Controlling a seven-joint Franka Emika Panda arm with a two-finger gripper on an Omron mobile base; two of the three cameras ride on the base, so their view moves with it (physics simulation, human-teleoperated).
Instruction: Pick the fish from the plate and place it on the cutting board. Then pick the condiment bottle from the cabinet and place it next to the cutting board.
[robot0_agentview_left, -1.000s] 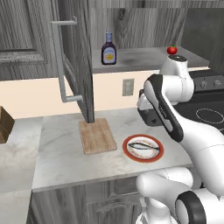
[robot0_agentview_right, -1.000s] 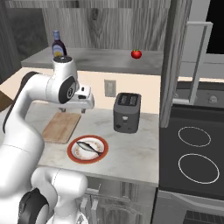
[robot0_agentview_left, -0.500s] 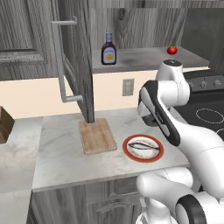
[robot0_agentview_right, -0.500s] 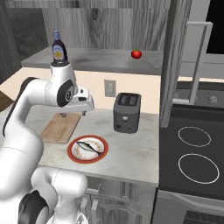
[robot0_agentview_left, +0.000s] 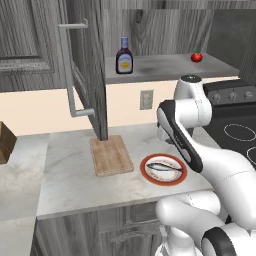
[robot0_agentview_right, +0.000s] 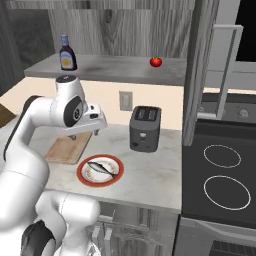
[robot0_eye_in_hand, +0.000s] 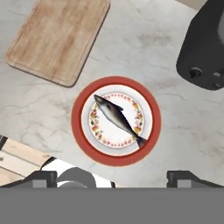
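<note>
gripper (robot0_eye_in_hand: 109, 176): jaws wide, empty, poised above the plate (robot0_eye_in_hand: 83, 133) | fish (robot0_eye_in_hand: 117, 118): lying on plate, not yet picked | cutting board (robot0_eye_in_hand: 59, 38): bare, just beside | condiment bottle (robot0_agentview_left: 124, 56): on cabinet (robot0_agentview_left: 165, 65) shelf, untouched | both steps remain

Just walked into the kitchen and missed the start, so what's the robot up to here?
The arm holds its open hand above the plate, looking straight down on the fish, which lies on the plate untouched. Nothing is held. The cutting board beside the plate is bare, and the bottle stands on the shelf of the open cabinet. So it looks poised to go for the fish first.
</note>
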